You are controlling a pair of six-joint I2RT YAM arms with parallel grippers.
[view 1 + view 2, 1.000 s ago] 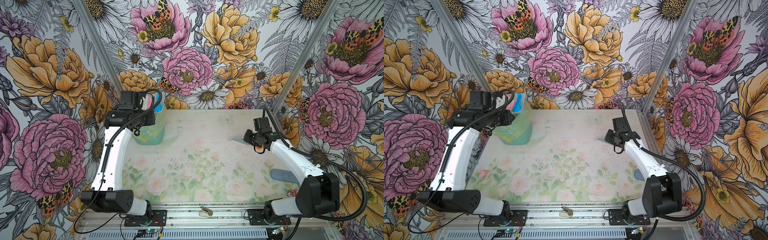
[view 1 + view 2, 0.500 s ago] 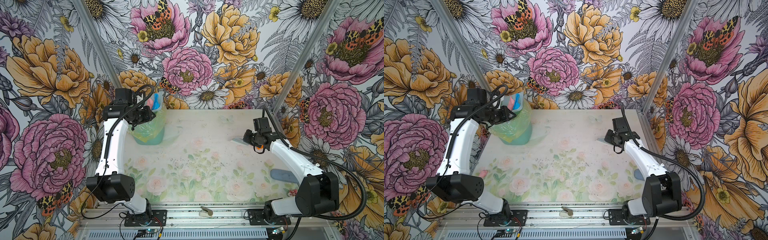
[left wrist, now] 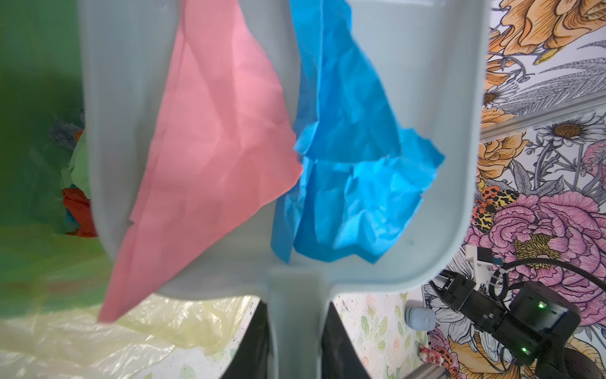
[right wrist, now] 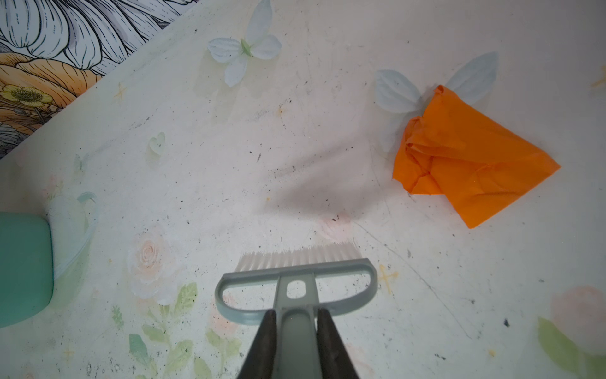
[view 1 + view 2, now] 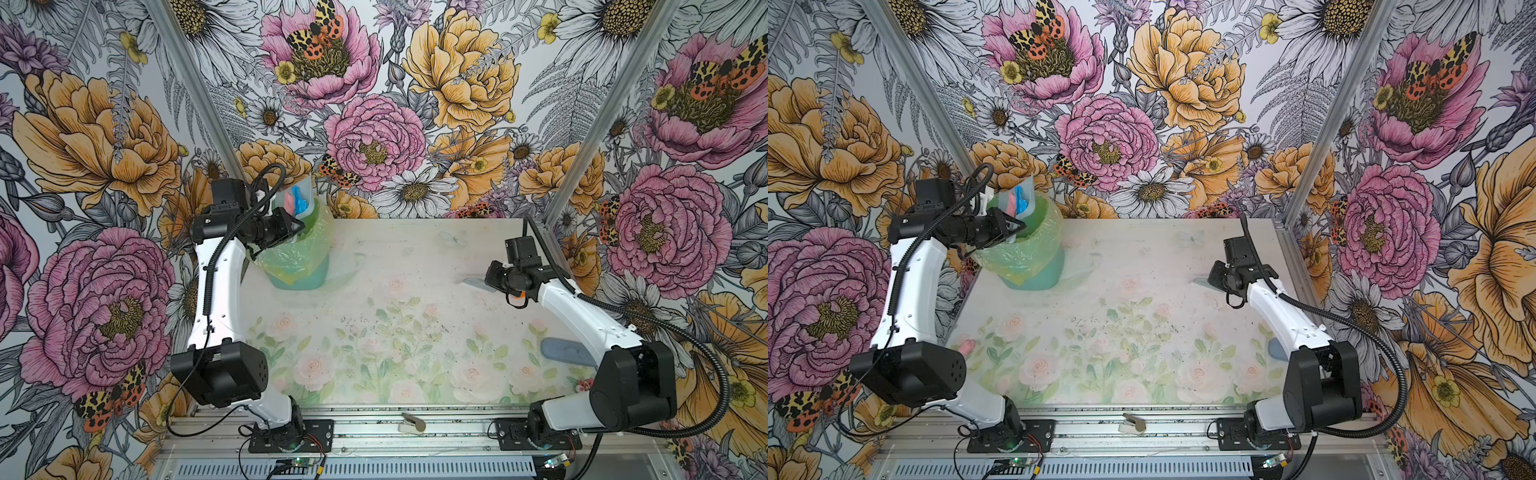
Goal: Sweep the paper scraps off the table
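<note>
Pink scrap (image 3: pixel 213 147) and blue scrap (image 3: pixel 354 183) sit in the dustpan (image 3: pixel 442 65). The left gripper (image 3: pixel 296 341), clamped on its handle, tips it over the lined bin (image 5: pixel 309 282), which already holds other scraps (image 3: pixel 77 210). At least an orange scrap (image 4: pixel 465 157) lies unswept on the table (image 4: pixel 229 147), near the brush (image 4: pixel 295 282) clamped in the right gripper (image 4: pixel 296 328).

A pale grey-blue plastic dustpan (image 3: pixel 459 131) was tipped above a green bin (image 5: pixel 309 279) lined with a translucent plastic bag (image 5: pixel 286 257); a grey white-bristled brush (image 4: pixel 296 270) was seen well apart.

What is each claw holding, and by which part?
The left claw grips the dustpan by its handle; the right claw grips the brush by its handle.
</note>
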